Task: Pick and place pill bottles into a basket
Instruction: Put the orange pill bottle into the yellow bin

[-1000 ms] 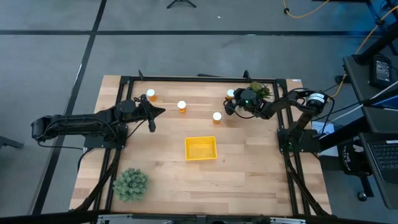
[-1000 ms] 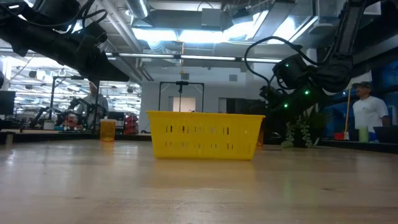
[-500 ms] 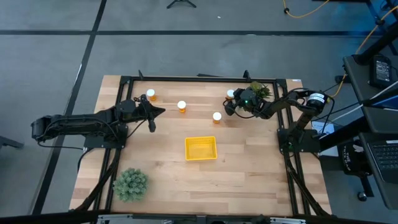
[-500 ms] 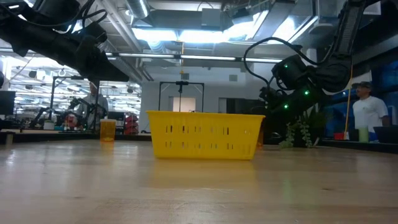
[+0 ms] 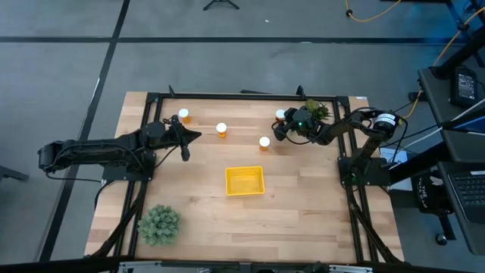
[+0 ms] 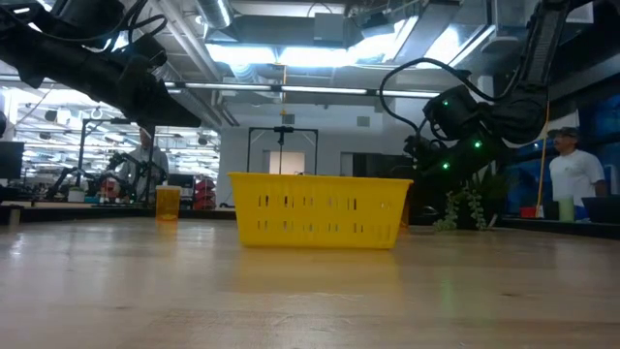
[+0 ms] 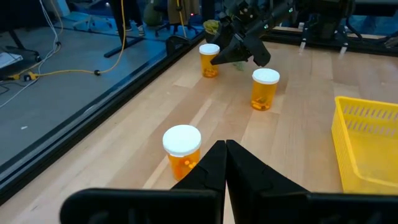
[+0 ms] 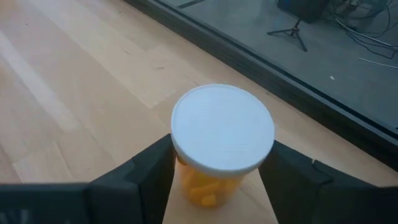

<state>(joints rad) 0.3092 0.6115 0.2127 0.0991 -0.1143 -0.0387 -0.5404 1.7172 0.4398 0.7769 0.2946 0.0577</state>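
Four orange pill bottles with white caps stand upright on the wooden table: one at the far left (image 5: 184,116), one (image 5: 221,130) just right of it, one (image 5: 264,142) near the middle, and one (image 5: 281,114) by the far edge. The yellow basket (image 5: 245,181) sits at the table's middle. My right gripper (image 5: 280,125) reaches the far bottle (image 8: 222,127), one finger on each side of it. My left gripper (image 7: 225,155) hangs shut above the table's left part, pointing at the second bottle (image 7: 182,148). My right gripper has its fingers (image 8: 155,165) close against the two sides of the bottle's orange body (image 8: 202,186), just under the cap, coming slanted down from the table's right. The bottle stands upright on the table. Whether the fingers touch it I cannot tell.
A green spiky plant (image 5: 159,224) stands at the near left corner and another plant (image 5: 318,111) at the far right beside my right arm. A black frame (image 5: 227,96) runs along the table's edges. A person (image 6: 572,179) stands beyond the table.
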